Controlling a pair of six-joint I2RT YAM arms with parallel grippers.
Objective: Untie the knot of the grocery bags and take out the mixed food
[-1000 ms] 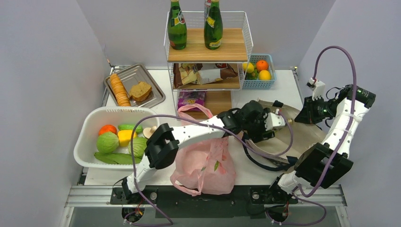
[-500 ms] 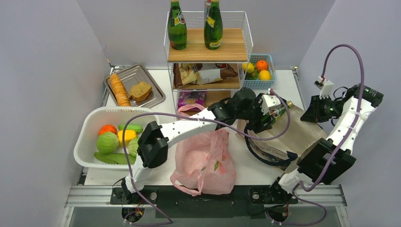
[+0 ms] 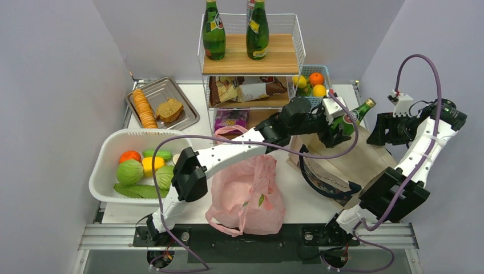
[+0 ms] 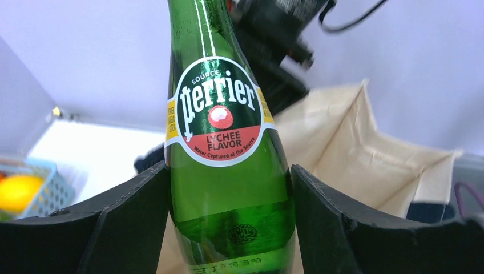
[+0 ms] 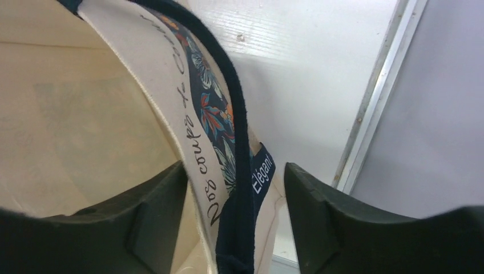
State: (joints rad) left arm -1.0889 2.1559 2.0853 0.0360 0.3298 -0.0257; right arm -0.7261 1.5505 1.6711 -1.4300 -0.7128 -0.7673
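Nearest, at the front edge of the table (image 3: pixel 299 210): pink grocery bag (image 3: pixel 245 200), slumped and crinkled. No tied knot to be made out on it; 1 loop handle (image 3: pixel 234 132) lying loose at the far rim. Contents hidden, bar a green fleck showing through the plastic.

Just beside it on the left: white tub (image 3: pixel 105 149), produce inside, a yellow piece (image 3: pixel 150 165) among greens.

To the right of the bag: beige canvas tote (image 3: pixel 368 165) standing upright, dark strap looped at the mouth.

Above the tote's far end: left end effector (image 4: pixel 230 194), stretched right across the table, clamped on the belly of the green glass bottle (image 3: pixel 354 116). Label turned to the wrist camera. Long axis tilted, cap pointing far and right, base toward the arm. Apparently clear of the tote's mouth.

Further right: right end effector (image 5: pixel 234 171), fingers spread, tote rim and strap standing loosely between them, not pinched.

Farthest: wire rack (image 3: pixel 234 63) carrying 2 like bottles (image 3: pixel 214 31) on top, just behind and left of the held one.

Judged from this: 1 item of the mixed food in hand, set-down not yet done. Tub well off to the left, beyond the pink bag; rack top near but higher. Only the left arm placed to carry it. Worth uprighting before release, or likely to roll.
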